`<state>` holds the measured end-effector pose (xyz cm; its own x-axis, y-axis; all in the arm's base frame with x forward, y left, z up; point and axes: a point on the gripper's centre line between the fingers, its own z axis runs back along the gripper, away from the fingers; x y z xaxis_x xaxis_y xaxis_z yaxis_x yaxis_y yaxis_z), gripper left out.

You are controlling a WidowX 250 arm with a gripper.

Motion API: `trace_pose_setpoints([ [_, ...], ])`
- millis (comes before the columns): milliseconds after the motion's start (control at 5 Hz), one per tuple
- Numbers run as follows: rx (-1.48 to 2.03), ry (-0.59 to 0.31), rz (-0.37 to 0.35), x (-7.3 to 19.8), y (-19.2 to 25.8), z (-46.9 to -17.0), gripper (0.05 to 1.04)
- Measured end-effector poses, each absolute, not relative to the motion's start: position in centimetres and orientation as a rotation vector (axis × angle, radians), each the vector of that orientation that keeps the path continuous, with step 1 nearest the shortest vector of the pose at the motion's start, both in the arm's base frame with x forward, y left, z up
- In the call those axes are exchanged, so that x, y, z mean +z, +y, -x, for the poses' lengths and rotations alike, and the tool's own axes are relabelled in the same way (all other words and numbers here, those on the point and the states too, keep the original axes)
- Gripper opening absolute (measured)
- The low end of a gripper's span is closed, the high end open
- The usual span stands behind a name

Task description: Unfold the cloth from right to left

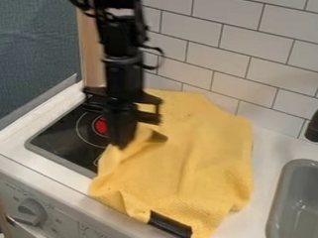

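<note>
Yellow cloth (pixel 196 165) on the counter (pixel 269 145), partly over the black stovetop (pixel 63 137), long axis roughly 12 to 6 o'clock. From the gripper (pixel 121 143) at its 10 o'clock edge, most cloth lies toward 4 — whether any is gripped, cannot tell.

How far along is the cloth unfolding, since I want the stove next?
Probably well along: the yellow cloth lies spread from near the sink onto the stove. In hand: its stove-side edge, where the gripper is; a grip isn't clear. Left: likely flattening the raised fold there.
</note>
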<state>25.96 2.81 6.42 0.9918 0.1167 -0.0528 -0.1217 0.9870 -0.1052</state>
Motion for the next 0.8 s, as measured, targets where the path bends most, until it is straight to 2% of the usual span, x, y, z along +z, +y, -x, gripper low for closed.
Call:
trace_pose_setpoints([
  [600,0.58,0.018,0.164,6.9,10.6,-22.5,0.048],
  [800,0.678,0.057,0.188,5.9,11.3,-22.2,0.048],
])
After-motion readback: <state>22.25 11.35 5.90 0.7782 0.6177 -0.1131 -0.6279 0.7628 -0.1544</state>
